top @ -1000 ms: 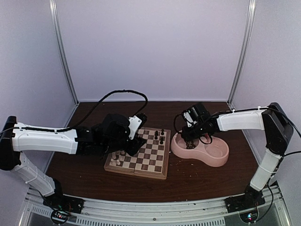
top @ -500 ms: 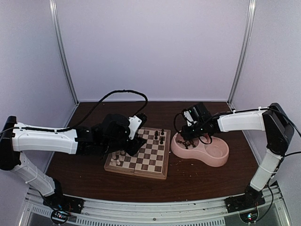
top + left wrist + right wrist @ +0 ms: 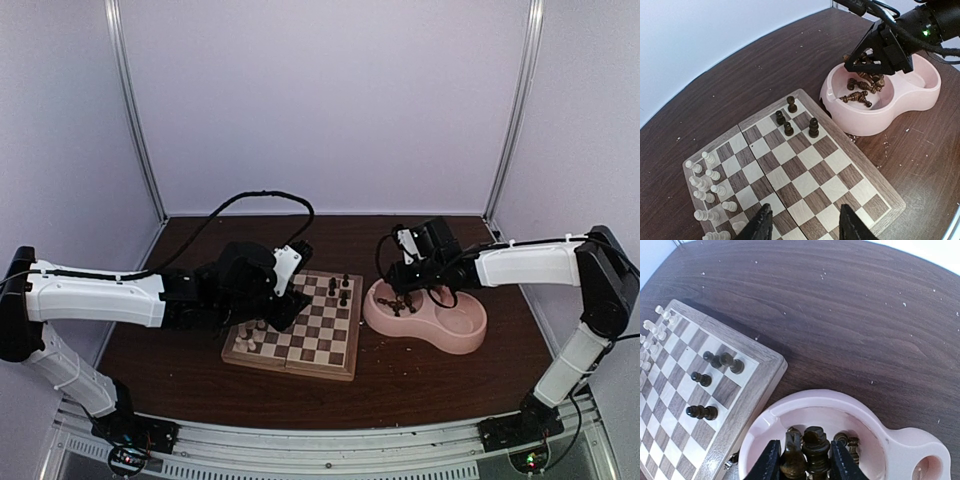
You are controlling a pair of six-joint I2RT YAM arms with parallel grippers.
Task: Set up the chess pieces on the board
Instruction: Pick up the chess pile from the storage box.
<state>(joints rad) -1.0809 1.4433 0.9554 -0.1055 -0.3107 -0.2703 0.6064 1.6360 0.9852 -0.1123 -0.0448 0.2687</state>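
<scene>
Left arm is stretched low across the table (image 3: 740, 75). Its pincer (image 3: 805, 226) is poised over the board (image 3: 810, 157), jaws parted, nothing between them. Cream pieces (image 3: 710, 185) are grouped along the board's left edge. Four dark pieces (image 3: 790, 127) are stood near its far right corner. Beyond, the right arm is reached leftward. Its pincer (image 3: 802, 460) is clenched on two dark pieces (image 3: 815, 445) above the left well of the pink bowl (image 3: 875, 127), where loose dark pieces (image 3: 860, 95) are seen lying.

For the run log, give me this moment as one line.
left arm: jaws open, empty, over board | right arm: jaws shut on dark pieces, over pink bowl | board: four dark figures, cream pieces on it
</scene>
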